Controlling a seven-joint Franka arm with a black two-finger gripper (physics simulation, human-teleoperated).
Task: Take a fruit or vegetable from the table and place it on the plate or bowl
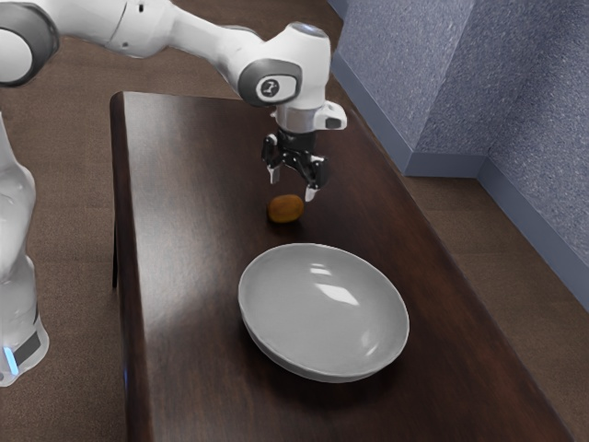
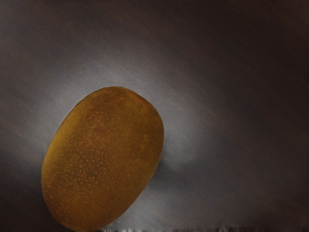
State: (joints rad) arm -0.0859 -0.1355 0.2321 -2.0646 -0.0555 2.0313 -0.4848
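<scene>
A small brown oval kiwi (image 1: 286,209) lies on the dark wooden table (image 1: 175,230), a little beyond the grey bowl (image 1: 323,308). In the wrist view the kiwi (image 2: 102,157) is large and close under my hand, resting on the tabletop. My black gripper (image 1: 292,187) hangs just above the kiwi, fingers pointing down and open, one fingertip on each side of the fruit's top and neither visibly touching it. The bowl holds nothing.
The table's left edge (image 1: 121,230) and right edge (image 1: 442,249) drop to a brown floor. A blue-grey wall (image 1: 442,74) stands beyond the table at the exterior view's right. Bare tabletop (image 1: 184,368) lies to the left of the bowl.
</scene>
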